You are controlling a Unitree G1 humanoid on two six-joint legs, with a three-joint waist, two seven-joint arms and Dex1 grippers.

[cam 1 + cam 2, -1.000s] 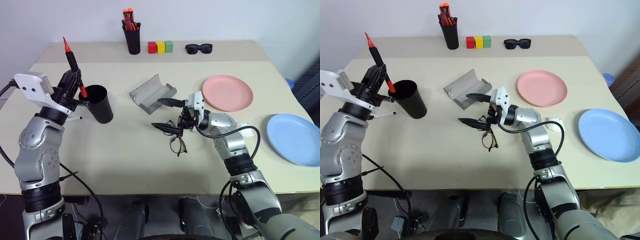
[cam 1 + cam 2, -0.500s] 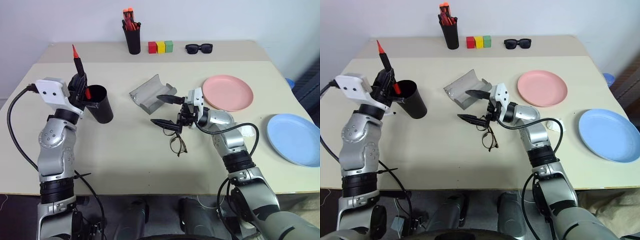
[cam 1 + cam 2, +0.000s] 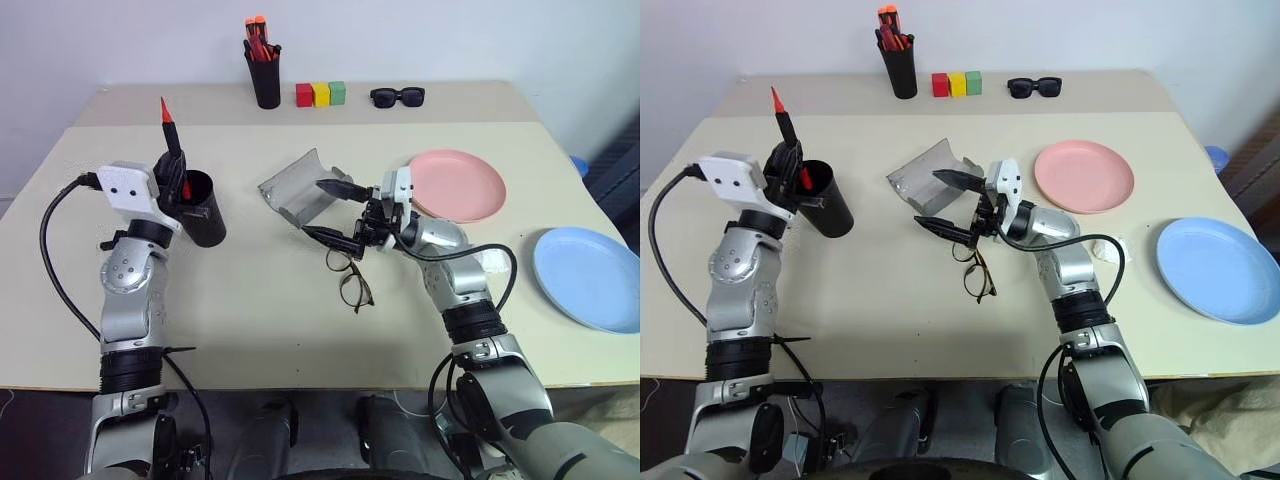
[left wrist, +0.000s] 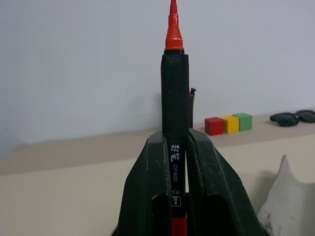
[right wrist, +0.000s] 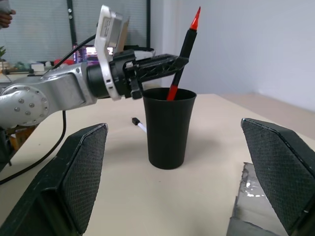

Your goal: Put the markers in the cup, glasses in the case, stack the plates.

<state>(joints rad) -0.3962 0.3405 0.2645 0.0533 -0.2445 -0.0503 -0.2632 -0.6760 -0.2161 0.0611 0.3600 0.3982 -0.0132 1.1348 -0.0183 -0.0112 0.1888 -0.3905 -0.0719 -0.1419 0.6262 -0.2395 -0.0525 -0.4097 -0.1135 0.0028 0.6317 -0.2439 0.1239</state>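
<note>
While clamped upright, marker (image 3: 172, 148) tail enters cup (image 3: 204, 212).

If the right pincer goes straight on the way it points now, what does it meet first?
Probably the black cup, which stands centred between the open right pincer fingers in its wrist view, across bare table. Depth is unclear.

Matte black cup (image 3: 204, 208), black-and-red marker (image 3: 173, 150) – red tip, salmon-pink plate (image 3: 456, 185), light-blue plate (image 3: 588, 277)
</note>
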